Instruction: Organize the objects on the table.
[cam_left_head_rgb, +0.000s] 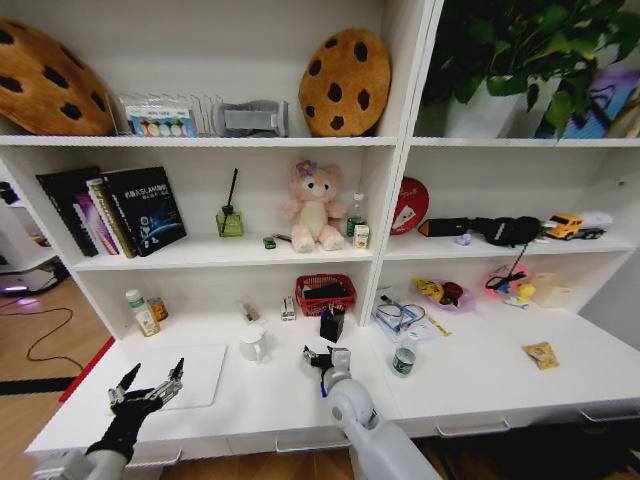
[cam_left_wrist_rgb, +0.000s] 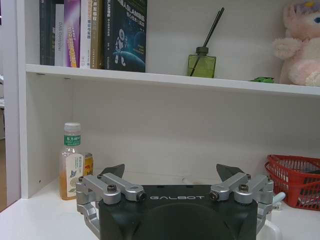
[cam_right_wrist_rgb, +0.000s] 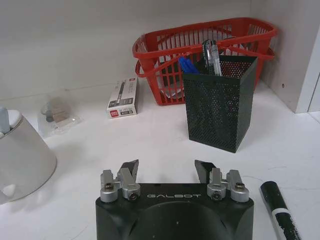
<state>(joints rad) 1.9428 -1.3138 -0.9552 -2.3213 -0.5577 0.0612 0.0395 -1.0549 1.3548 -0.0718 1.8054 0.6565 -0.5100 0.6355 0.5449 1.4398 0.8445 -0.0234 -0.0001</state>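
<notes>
On the white table (cam_left_head_rgb: 480, 385), my right gripper (cam_left_head_rgb: 322, 357) (cam_right_wrist_rgb: 167, 170) is open and empty, low over the surface just before a black mesh pen holder (cam_left_head_rgb: 332, 323) (cam_right_wrist_rgb: 220, 107) with pens (cam_right_wrist_rgb: 210, 50) in it. A black marker (cam_right_wrist_rgb: 280, 215) lies beside this gripper. My left gripper (cam_left_head_rgb: 152, 380) (cam_left_wrist_rgb: 172, 172) is open and empty at the near left, over the edge of a flat silver laptop (cam_left_head_rgb: 190, 375). A green-labelled can (cam_left_head_rgb: 404, 360) stands right of the right gripper. A yellow snack packet (cam_left_head_rgb: 541, 354) lies far right.
Behind the pen holder stands a red basket (cam_left_head_rgb: 325, 293) (cam_right_wrist_rgb: 165, 50) (cam_left_wrist_rgb: 295, 180). Near it are a white mug (cam_left_head_rgb: 253, 345) (cam_right_wrist_rgb: 20, 155) and a small box (cam_right_wrist_rgb: 123, 97). A drink bottle (cam_left_head_rgb: 140, 312) (cam_left_wrist_rgb: 71, 160) stands at the back left. Shelves above carry books, a pink plush bear (cam_left_head_rgb: 314, 207) and cushions.
</notes>
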